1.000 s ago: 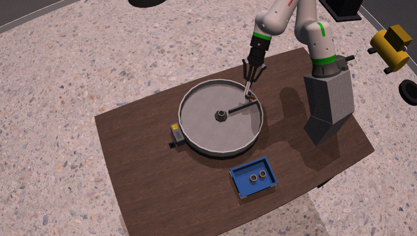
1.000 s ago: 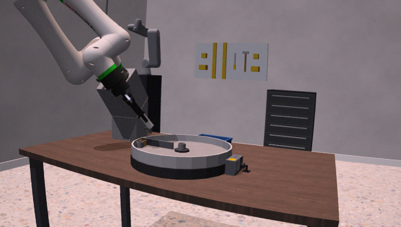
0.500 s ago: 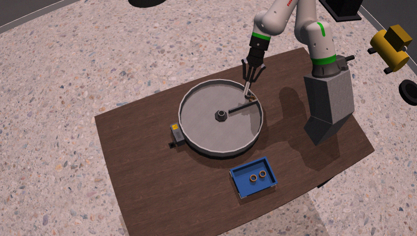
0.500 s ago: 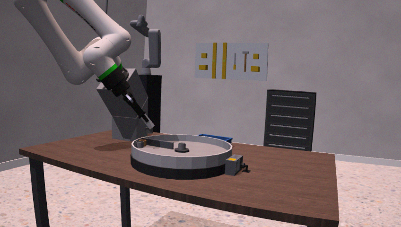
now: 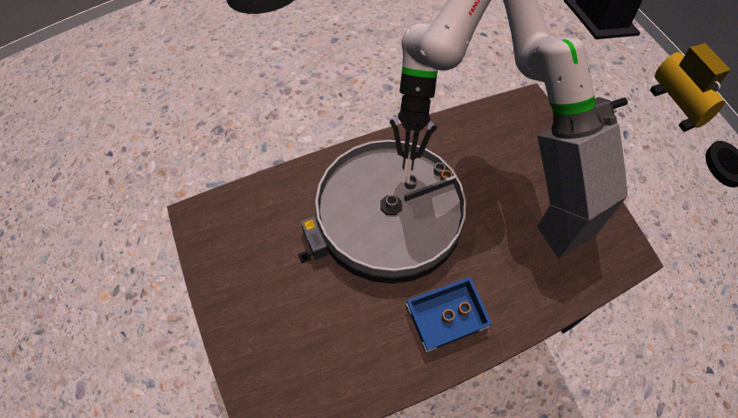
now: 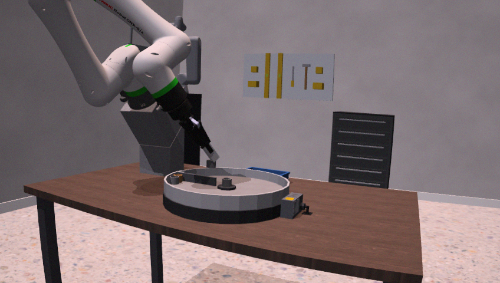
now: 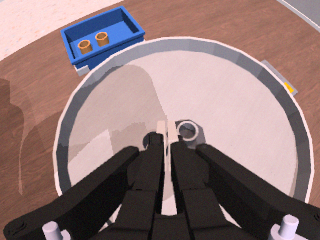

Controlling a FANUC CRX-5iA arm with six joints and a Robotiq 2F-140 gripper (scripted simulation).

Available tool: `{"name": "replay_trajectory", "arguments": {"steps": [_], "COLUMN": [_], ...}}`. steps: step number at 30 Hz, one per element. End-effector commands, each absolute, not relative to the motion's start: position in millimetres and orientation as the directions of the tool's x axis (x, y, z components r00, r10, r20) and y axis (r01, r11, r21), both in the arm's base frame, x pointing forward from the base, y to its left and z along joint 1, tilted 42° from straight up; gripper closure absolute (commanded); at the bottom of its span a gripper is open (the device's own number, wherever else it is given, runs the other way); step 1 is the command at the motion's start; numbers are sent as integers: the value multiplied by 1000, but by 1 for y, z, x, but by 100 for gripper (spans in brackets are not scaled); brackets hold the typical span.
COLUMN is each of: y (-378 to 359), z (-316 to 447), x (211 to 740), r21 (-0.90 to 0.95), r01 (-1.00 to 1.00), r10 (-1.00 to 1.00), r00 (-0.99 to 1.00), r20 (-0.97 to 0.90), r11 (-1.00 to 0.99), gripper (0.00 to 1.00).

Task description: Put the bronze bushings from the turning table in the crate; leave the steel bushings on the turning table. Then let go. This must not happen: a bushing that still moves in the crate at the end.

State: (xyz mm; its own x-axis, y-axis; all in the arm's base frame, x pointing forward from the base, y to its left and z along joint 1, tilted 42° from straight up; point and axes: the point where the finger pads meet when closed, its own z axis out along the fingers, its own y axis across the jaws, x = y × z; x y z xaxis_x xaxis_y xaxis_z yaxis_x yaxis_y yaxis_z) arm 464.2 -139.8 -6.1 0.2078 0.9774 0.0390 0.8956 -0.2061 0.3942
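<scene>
Apparently, claw (image 5: 407,177) (image 6: 214,157) (image 7: 166,132) is closed on wall of steel bushing (image 5: 412,183) (image 6: 210,163) (image 7: 145,140), above turning table (image 5: 317,204) (image 6: 224,202) (image 7: 61,145). Right of it in top view: second steel bushing (image 5: 439,167) (image 6: 174,180), then bronze bushing (image 5: 446,175) (image 6: 179,176) just beside, by divider bar (image 5: 429,189) (image 6: 198,178). Steel likely gets set down left, clear of bronze.

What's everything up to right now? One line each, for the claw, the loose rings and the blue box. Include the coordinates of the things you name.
Claw (image 5: 407,178) (image 6: 214,158) (image 7: 166,132): shut on a grey ring.
Grey ring (image 5: 411,185) (image 6: 210,163) (image 7: 145,142): held, raised above the turning table.
Blue crate (image 5: 429,336) (image 6: 268,171) (image 7: 99,19): open-topped, two bronze rings inside.
Other bronze ring (image 5: 443,178) (image 6: 179,178): on the turning table, by the bar.
Other grey ring (image 5: 439,171) (image 6: 174,180): upright, beside that bronze ring.
</scene>
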Motion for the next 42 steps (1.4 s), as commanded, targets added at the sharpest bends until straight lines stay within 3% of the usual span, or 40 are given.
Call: {"name": "replay_trajectory", "arguments": {"steps": [1,8,42], "y": [-134,-125,-125], "z": [-11,-13,-13], "x": [494,523,524], "r21": [337,294,293], "r01": [928,951,951], "r10": [987,995,995], "r00": [154,101,100], "r20": [36,18,18], "r11": [-157,-102,-101], "gripper": [100,100,100]}}
